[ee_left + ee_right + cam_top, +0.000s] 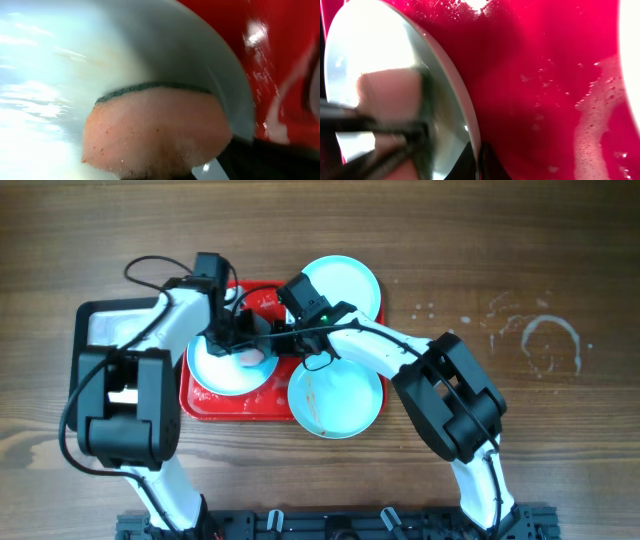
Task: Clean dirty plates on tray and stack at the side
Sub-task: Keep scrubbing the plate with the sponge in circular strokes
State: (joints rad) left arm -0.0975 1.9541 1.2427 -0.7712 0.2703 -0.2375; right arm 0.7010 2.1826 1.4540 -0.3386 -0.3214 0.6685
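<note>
Nearest you, a smeared plate (335,400) lies half over the front right edge of the red tray (230,408). Just beyond it, on the tray's left half, your left gripper (238,345) is closed on a pink sponge (155,130) with a dark scrub layer, pressed into the middle plate (215,370), while your right gripper (477,162) is pinched tight on that plate's rim. Farthest off, the third plate (345,285) sits at the tray's back right corner, and a black-rimmed tray (100,330) lies to the left
</note>
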